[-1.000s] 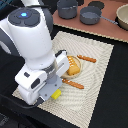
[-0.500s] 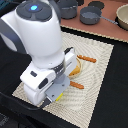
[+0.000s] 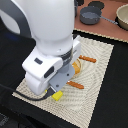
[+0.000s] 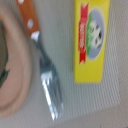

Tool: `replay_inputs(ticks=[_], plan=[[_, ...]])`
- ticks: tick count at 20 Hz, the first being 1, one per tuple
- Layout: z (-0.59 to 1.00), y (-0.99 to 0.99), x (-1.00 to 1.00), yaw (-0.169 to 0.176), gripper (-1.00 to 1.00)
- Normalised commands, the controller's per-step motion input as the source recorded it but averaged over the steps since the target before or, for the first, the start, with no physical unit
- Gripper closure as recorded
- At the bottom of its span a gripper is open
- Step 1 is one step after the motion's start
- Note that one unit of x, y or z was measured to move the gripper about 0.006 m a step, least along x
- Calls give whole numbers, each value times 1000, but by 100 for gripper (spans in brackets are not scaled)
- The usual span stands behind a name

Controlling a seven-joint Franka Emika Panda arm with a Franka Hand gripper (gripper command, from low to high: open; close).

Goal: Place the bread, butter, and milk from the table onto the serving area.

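Observation:
The butter (image 3: 57, 95), a flat yellow box with a red-and-white label, lies on the cream striped serving area (image 3: 97, 75) near its front edge. In the wrist view the butter (image 4: 92, 40) lies flat on the mat beside a fork (image 4: 49, 82) and the tan plate's rim (image 4: 14, 70). My gripper (image 3: 54, 89) hangs just above the butter, off it and empty, with its fingers out of the wrist view. An orange-brown sliver of the bread (image 3: 76, 66) shows on the plate behind the arm. The milk is hidden.
Two orange-handled pieces of cutlery (image 3: 87, 59) (image 3: 76, 84) lie on the mat. A grey pot (image 3: 90, 15) and a tan bowl (image 3: 122, 16) stand at the back. The black table (image 3: 112, 107) surrounds the mat. The white arm (image 3: 45, 35) blocks the middle.
The arm has risen and come closer to the exterior camera, now covering nearly all of the plate. The butter stays in the same spot on the mat.

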Motion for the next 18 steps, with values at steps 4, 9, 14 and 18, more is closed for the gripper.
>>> replay_inputs(ticks=[4, 9, 14, 18], plan=[[71, 559, -729, 61, -100], [82, 639, -810, 28, -100], [58, 577, -859, 35, -100], [1, 468, -774, 55, -100]])
